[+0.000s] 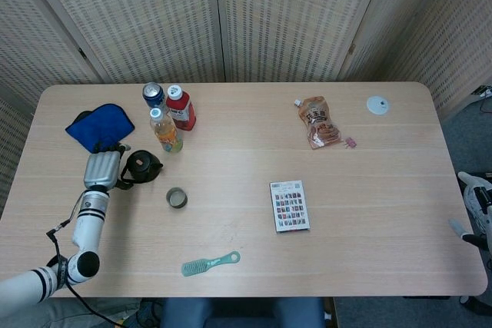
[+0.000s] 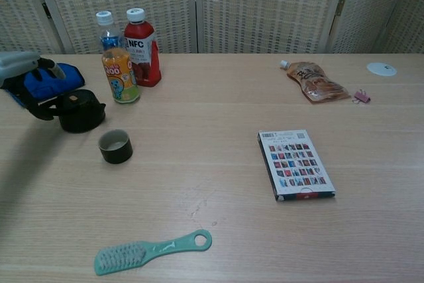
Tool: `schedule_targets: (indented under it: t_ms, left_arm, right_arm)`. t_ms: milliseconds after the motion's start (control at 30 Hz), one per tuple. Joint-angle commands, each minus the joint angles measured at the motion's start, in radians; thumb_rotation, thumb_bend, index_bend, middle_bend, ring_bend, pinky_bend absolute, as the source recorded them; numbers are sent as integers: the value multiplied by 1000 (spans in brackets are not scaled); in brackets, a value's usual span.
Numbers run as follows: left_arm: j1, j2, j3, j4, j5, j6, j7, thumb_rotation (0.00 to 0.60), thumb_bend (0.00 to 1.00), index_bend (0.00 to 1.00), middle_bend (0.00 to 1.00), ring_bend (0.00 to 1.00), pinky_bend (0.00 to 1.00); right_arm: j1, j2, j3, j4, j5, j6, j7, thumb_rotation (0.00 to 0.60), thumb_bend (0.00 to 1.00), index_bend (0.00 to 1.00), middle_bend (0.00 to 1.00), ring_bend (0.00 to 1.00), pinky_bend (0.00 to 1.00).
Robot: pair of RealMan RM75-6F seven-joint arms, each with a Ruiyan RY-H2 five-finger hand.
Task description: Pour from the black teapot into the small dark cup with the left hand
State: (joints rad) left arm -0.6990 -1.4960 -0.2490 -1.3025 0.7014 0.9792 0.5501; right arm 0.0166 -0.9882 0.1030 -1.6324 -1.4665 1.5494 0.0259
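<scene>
The teapot (image 1: pixel 143 164) sits on the table (image 1: pixel 369 213) beside the cup (image 1: pixel 177 198). The left hand (image 1: pixel 102 168) fingers are open beside its handle. It looks heavy, hard and slippery, so hold the handle tight.

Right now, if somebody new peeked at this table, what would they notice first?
Probably the robot's left hand at the table's left side, right up against the black teapot, with the small dark cup standing just in front of it. Next, the colourful bottles: the red bottle and the orange bottle behind the teapot. Near the front edge lies a green brush.
</scene>
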Motion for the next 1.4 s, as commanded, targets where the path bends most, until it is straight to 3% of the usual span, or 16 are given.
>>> schedule_targets:
  t_ms: [33, 167, 300, 567, 800, 1133, 1400]
  left_arm:
    - [-14, -11, -9, 56, -20, -29, -16, 600, 96, 216, 165, 213, 2]
    - [-13, -14, -1, 89, -4, -35, -34, 600, 96, 216, 165, 214, 2]
    - [12, 12, 21, 47, 55, -5, -63, 600, 96, 220, 165, 218, 2]
    - [81, 85, 90, -93, 306, 78, -200, 600, 96, 265, 205, 221, 2]
    - [99, 95, 138, -129, 438, 97, -247, 600, 96, 280, 220, 221, 2]
    - [93, 57, 157, -92, 491, 79, -249, 600, 96, 280, 228, 226, 2]
    - [83, 36, 153, -37, 460, 50, -185, 600, 96, 280, 228, 227, 2]
  right_arm:
    - [0, 1, 0, -5, 1, 0, -5, 600, 162, 202, 251, 199, 319]
    - [-1, 4, 1, -13, 0, 5, -12, 600, 162, 202, 251, 200, 319]
    - [-2, 9, 4, -17, 0, 10, -16, 600, 162, 202, 251, 200, 319]
    - [6, 25, 15, -30, 7, 6, -23, 600, 161, 202, 251, 200, 319]
    - [18, 33, -11, -39, -12, -41, -31, 600, 161, 202, 251, 200, 319]
    - [36, 24, -47, -22, -69, -78, -6, 600, 162, 202, 251, 200, 319]
    - [34, 25, -55, -22, -73, -76, -4, 600, 162, 202, 251, 200, 319]
